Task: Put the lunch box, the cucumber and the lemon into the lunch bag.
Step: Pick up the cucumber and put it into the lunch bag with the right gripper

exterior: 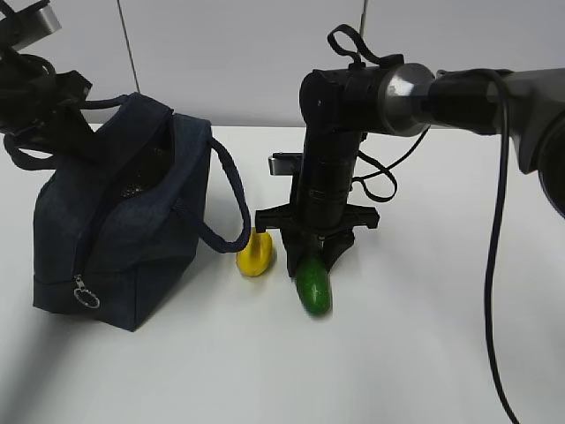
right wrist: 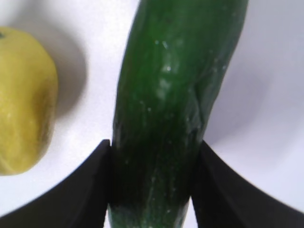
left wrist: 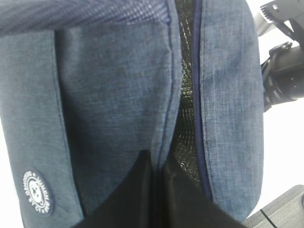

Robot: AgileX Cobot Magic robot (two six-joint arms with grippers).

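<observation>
Cucumber [right wrist: 166, 123] lies on the worktop [exterior: 397, 353] beside the lemon [exterior: 255, 254], clamped by the right hand [exterior: 313, 256]. Left hand [left wrist: 156, 190] pinches the open bag [exterior: 115, 230] rim.

A: Where does the exterior view sit?
B: In front of the table [exterior: 424, 353], at about chest height, angled down toward the back wall. It takes in the bag [exterior: 124, 230], lemon [exterior: 256, 254] and cucumber [exterior: 313, 284].

A: The left wrist view?
B: Pointing down, very close to the bag [left wrist: 118, 95], filling the frame with fabric and the open zipper slot.

A: The right wrist view?
B: Pointing down between its jaws, very near the cucumber [right wrist: 171, 118], lemon [right wrist: 23, 99] at left. It shares both fruits with the exterior view.
</observation>
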